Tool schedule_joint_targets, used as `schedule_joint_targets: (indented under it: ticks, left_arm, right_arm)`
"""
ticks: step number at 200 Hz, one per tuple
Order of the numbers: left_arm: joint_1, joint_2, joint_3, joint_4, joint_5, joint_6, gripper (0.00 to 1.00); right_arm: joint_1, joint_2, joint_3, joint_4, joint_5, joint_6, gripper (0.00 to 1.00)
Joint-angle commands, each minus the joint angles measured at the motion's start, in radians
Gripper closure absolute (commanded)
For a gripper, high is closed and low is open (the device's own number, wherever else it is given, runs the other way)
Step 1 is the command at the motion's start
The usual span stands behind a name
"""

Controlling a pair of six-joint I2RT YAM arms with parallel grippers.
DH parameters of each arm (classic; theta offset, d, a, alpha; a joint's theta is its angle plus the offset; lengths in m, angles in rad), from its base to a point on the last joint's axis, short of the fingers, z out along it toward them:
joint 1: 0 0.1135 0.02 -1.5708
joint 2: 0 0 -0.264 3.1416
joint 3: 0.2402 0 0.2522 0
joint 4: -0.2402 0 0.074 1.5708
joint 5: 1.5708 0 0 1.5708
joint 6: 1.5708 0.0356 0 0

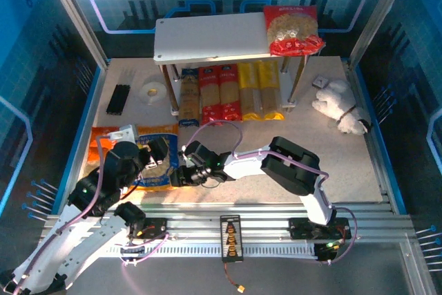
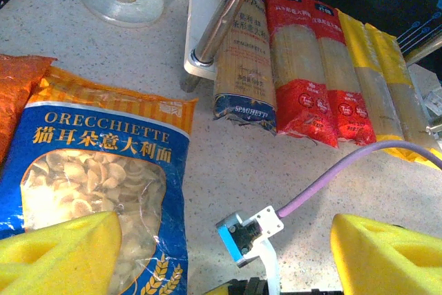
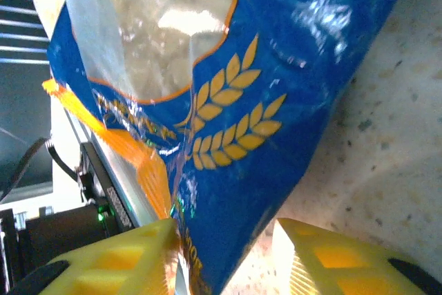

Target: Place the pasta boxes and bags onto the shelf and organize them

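**Entry: blue pasta bag, near-left table, pick-up in hand**

Blue-and-orange pillow-shaped plastic orecchiette bag (image 2: 103, 170): lies flat on the speckled table (image 1: 345, 164), window up, just short of the two-tier white-board shelf (image 1: 207, 39). An orange plastic bag (image 2: 17, 94) sits just beside it on the left.

Right gripper (image 3: 224, 253): reaches across low to the bag's near corner. Its yellow foam fingers (image 3: 117, 264) straddle that corner. One pad touches the film, while bare table shows beside the other, so the pinch is judged not yet made. The thin seam edge is the likely target because the bag's body is too wide to grasp.

Left gripper (image 2: 224, 240): hovers over the same bag with its foam fingers (image 2: 62, 253) spread wide and nothing between them (probably waiting to support or receive).

Already shelved:
- A red pillow bag (image 1: 293, 29) lies on the top board's right end.
- Five long spaghetti packs (image 1: 228, 91) lie side by side on the lower tier. They are one blue-and-tan, two red and two yellow, with their narrow ends facing out so the row packs tightly.

Top board's left part is bare, so it could take the two remaining bags.
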Motion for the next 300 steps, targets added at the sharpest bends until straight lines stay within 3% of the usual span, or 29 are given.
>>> schedule_joint_targets:
  ticks: [1,39,105,166,247,300]
  left_arm:
    - [-0.002,-0.009,-0.008,-0.005,0.022,0.015,0.20]
    - [-0.002,-0.008,-0.011,0.002,0.025,0.015,0.20]
    - [-0.002,0.000,-0.022,0.018,0.033,0.020,0.19]
    - [-0.001,0.057,-0.021,0.051,0.061,0.026,0.20]
    - [-0.002,0.213,-0.058,0.040,0.055,0.030,0.21]
    - [-0.003,0.335,-0.090,0.117,0.139,0.027,0.33]
  right_arm:
    - [-0.007,0.019,0.031,0.046,0.059,0.001,0.63]
    - [-0.020,-0.025,-0.018,0.050,0.074,-0.005,1.00]
    - [-0.082,-0.311,-0.346,0.093,0.126,0.023,1.00]
    - [-0.112,-0.524,-0.498,0.018,0.193,0.041,1.00]
    - [-0.214,-0.925,-0.690,-0.342,0.481,0.011,1.00]
    - [-0.229,-1.238,-0.781,-0.608,0.564,0.047,1.00]
